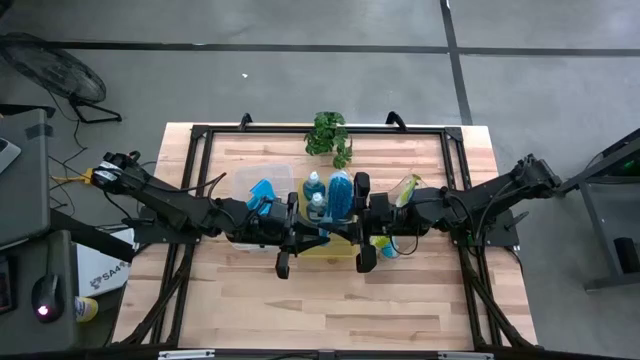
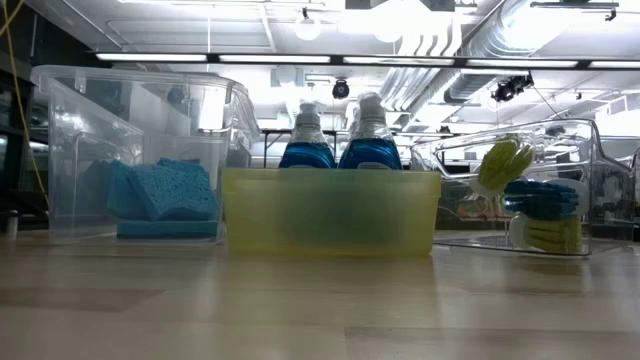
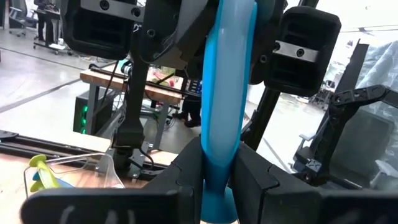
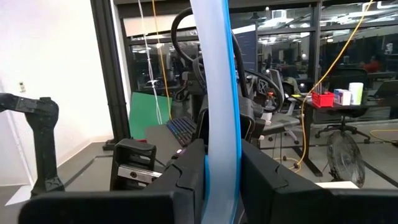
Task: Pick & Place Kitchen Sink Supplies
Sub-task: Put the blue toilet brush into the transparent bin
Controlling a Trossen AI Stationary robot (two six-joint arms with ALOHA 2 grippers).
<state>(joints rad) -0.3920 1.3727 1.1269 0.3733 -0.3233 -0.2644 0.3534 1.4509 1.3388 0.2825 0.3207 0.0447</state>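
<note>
A blue dish brush (image 3: 219, 118) hangs in the air between my two grippers, which meet over the yellow tray (image 1: 338, 252) at mid-table. My left gripper (image 3: 217, 180) is shut on its handle. My right gripper (image 4: 221, 180) faces it from the table's right and is shut on the same handle (image 4: 217, 93), higher up. The brush's head is over the yellow tray. Two dish soap bottles (image 2: 335, 148) stand in the yellow tray (image 2: 330, 212). Blue sponges (image 2: 165, 195) lie in a clear tray (image 2: 80, 150). My left gripper pinches the brush's blue handle (image 3: 214, 158) between its two fingers. The fingers come about level from the table's left and lie across the handle. The handle stands roughly upright, clear of the table. My right gripper pinches the pale blue handle (image 4: 219, 149) between its two fingers, level from the table's right and across it. The handle runs upright through the hold, past both ends of the picture.
A clear tray (image 2: 590, 180) on the right holds yellow-green and blue brushes (image 2: 540, 205). A small potted plant (image 1: 330, 135) stands at the table's far edge. Bare wooden table (image 1: 320, 310) lies toward the near edge.
</note>
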